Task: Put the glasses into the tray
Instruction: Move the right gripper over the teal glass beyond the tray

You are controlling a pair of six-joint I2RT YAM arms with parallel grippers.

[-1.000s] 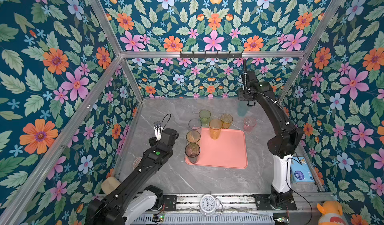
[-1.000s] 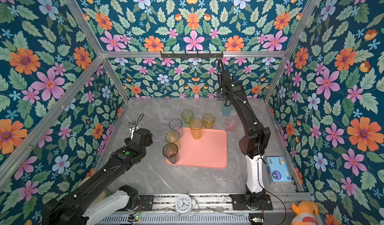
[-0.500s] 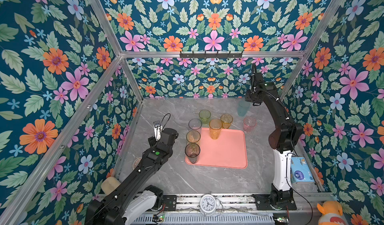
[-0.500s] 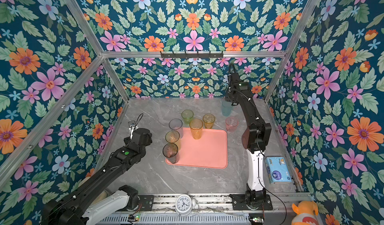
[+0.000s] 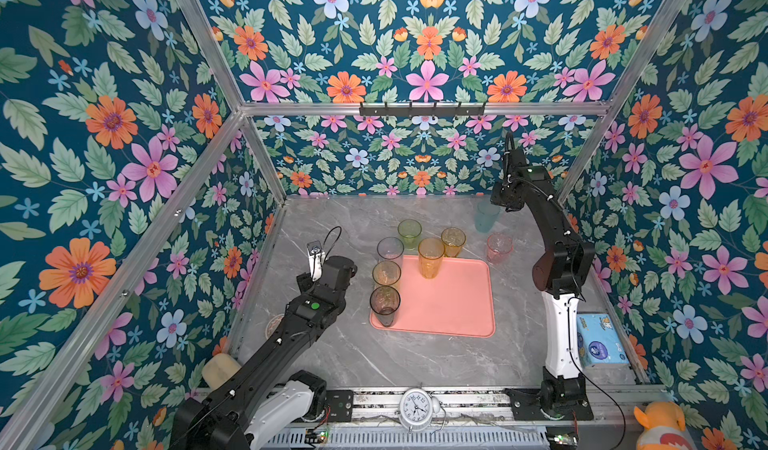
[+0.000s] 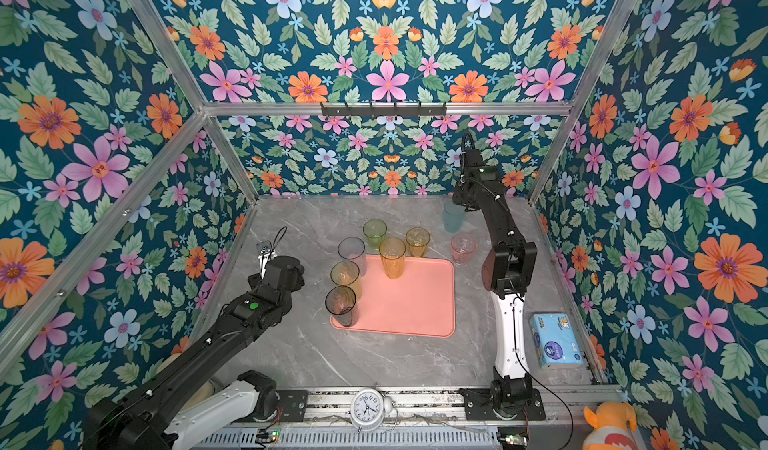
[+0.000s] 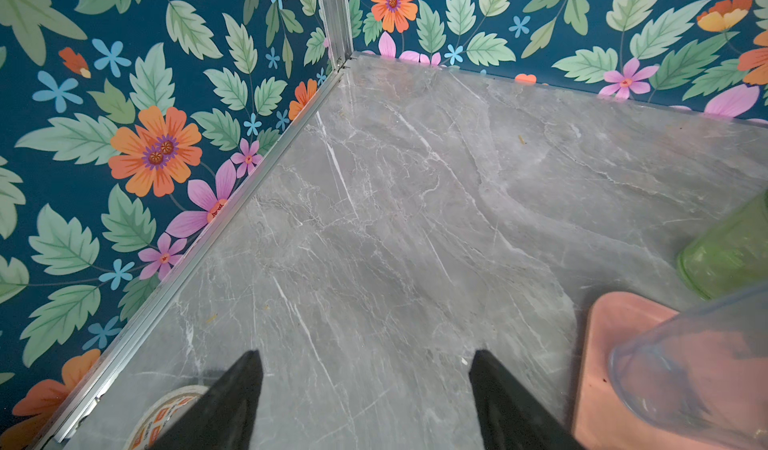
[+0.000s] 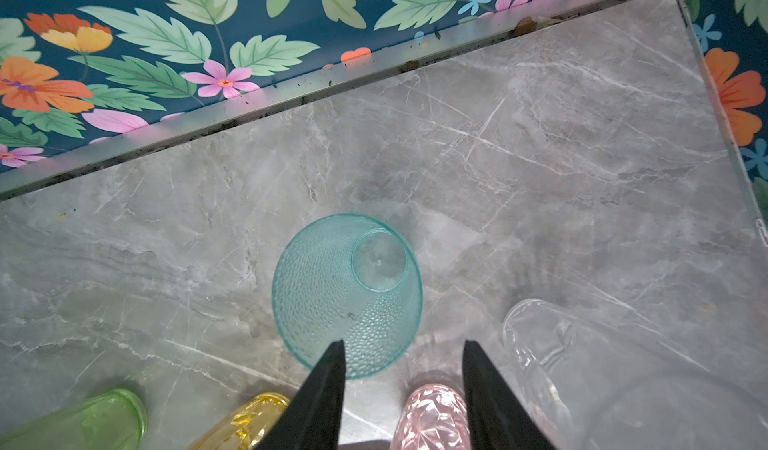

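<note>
The salmon tray lies mid-table. A smoky glass, an olive-amber glass and a greyish glass line its left edge. A tall orange glass stands at its back edge. On the table behind are a green glass, a short amber glass, a pink glass and a pale blue glass. A clear glass shows only in the right wrist view. My right gripper hovers open just above the pale blue glass. My left gripper is open over bare table left of the tray.
A tape roll lies by the left wall near my left arm. A blue tissue pack sits at the right wall and an alarm clock on the front rail. Flowered walls close in three sides.
My right gripper has swung to the right along the back wall and dropped a little toward the pale blue glass. The glasses and my left arm have stayed put.
</note>
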